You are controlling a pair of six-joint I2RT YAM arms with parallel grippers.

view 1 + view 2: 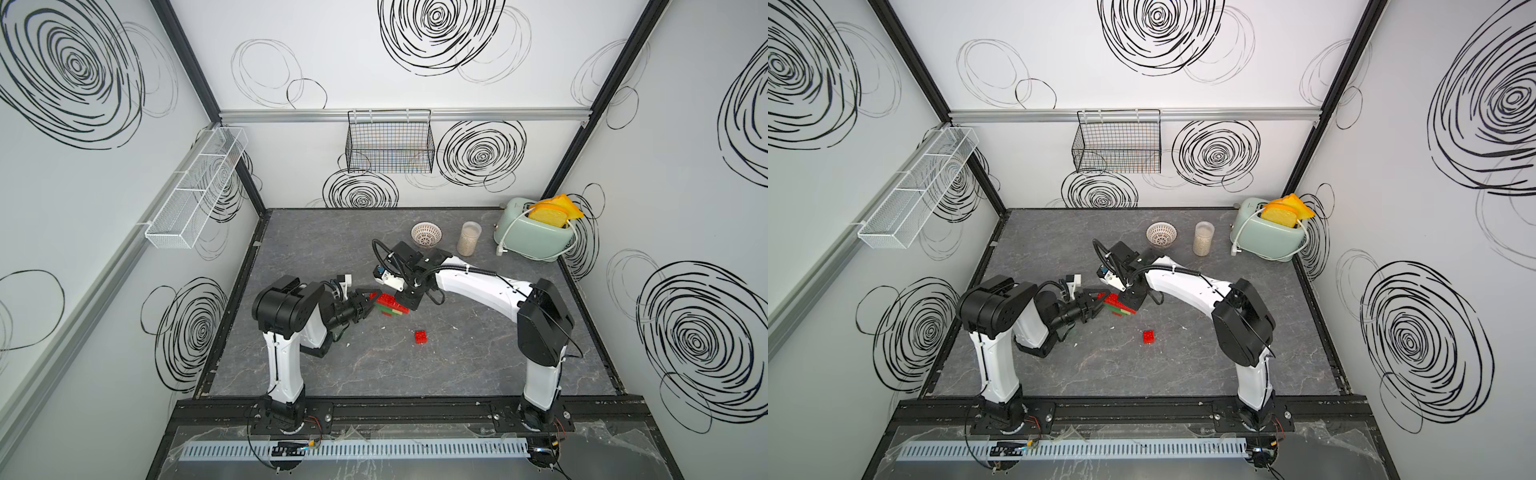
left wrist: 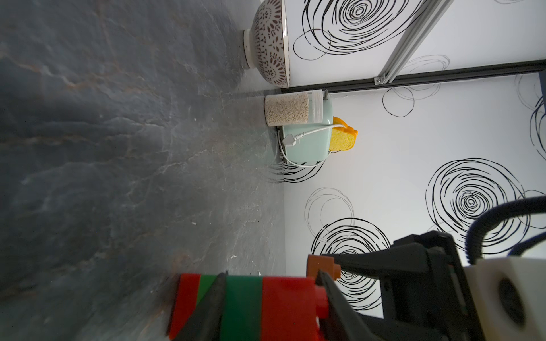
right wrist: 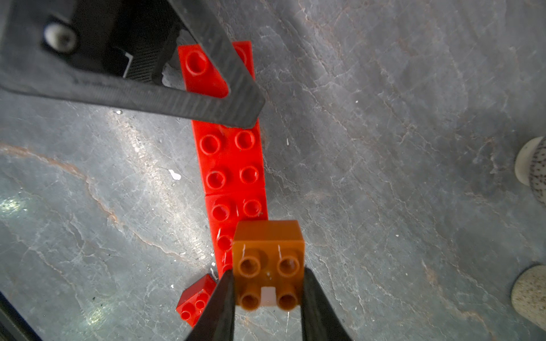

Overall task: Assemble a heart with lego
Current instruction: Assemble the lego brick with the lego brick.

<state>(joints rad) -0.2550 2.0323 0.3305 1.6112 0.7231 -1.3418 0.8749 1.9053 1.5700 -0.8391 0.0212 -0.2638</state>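
The heart (image 1: pixel 391 306) (image 1: pixel 1119 305) is a stack of red and green lego near the table's middle. My left gripper (image 1: pixel 371 303) (image 2: pixel 274 307) is shut on it from the left, one finger on the stack's side and the other at its studded top (image 2: pixel 242 304). In the right wrist view its top row of red bricks (image 3: pixel 233 165) runs under a left finger (image 3: pixel 224 88). My right gripper (image 1: pixel 406 300) (image 3: pixel 267 295) is shut on an orange-brown square brick (image 3: pixel 267 254) (image 2: pixel 320 264), held over the near end of that row. Whether it touches the row I cannot tell.
A loose red brick (image 1: pixel 420 337) (image 3: pixel 196 298) lies just in front of the heart. At the back right stand a patterned bowl (image 1: pixel 427 235), a jar of grains (image 1: pixel 469 244) and a mint toaster (image 1: pixel 534 235) with bread. Wire baskets (image 1: pixel 390 143) hang on the walls.
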